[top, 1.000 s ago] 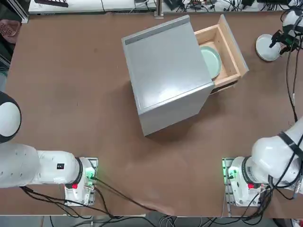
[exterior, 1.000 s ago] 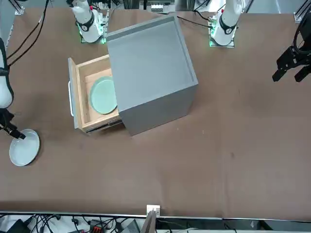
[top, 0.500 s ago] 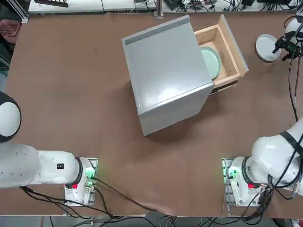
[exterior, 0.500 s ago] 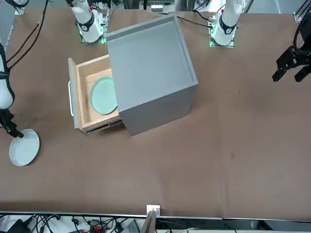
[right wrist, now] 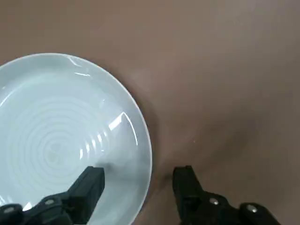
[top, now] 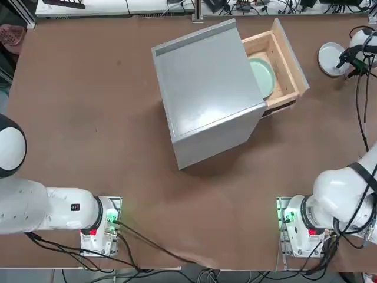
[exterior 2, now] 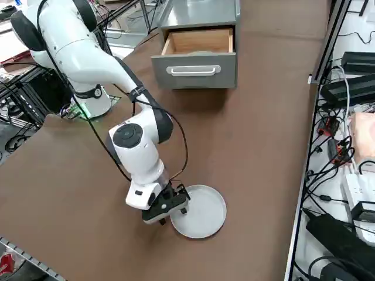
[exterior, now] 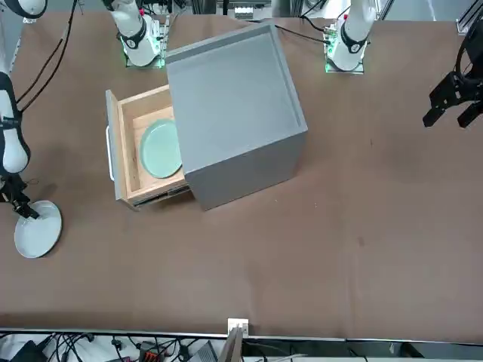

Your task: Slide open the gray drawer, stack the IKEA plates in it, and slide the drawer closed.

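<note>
The right pincer [right wrist: 139, 174] hangs wide over the rim of a white plate [exterior 2: 202, 212] near the far right corner of a brown counter [top: 88, 118], one fingertip [right wrist: 93, 180] above the dish and the other beyond its edge. Nothing is gripped between the fingers; whether either touches the plate or the counter cannot be told. The right arm [exterior 2: 137, 152] reaches up along the counter's right edge.

Toward the far edge, right of its middle, a gray cabinet [top: 206, 88] sits at an angle, its gray drawer [exterior 2: 225, 81] pulled open toward the right edge, white handle [exterior 2: 193, 71] outward and pale wood showing inside. A mint green plate [exterior: 160, 148] lies in the drawer, part of it hidden from overhead by the cabinet top. The white plate rests on the counter, well apart from the drawer.
</note>
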Action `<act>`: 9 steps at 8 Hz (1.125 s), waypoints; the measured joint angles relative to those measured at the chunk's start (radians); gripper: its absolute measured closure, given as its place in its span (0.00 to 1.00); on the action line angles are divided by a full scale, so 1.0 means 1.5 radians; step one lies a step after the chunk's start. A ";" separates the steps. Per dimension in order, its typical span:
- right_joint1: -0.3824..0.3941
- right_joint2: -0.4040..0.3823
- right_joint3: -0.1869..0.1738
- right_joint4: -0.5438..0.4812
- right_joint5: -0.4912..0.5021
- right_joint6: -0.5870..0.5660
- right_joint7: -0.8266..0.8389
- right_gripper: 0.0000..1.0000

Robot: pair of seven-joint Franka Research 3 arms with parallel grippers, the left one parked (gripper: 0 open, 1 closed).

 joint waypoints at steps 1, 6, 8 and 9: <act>-0.002 0.000 0.000 0.001 0.000 0.000 0.000 0.16; -0.007 -0.001 0.000 0.004 0.000 0.002 -0.006 0.98; -0.022 -0.007 0.002 0.012 0.000 -0.011 -0.063 1.00; -0.027 -0.018 0.006 0.018 0.000 -0.037 -0.090 1.00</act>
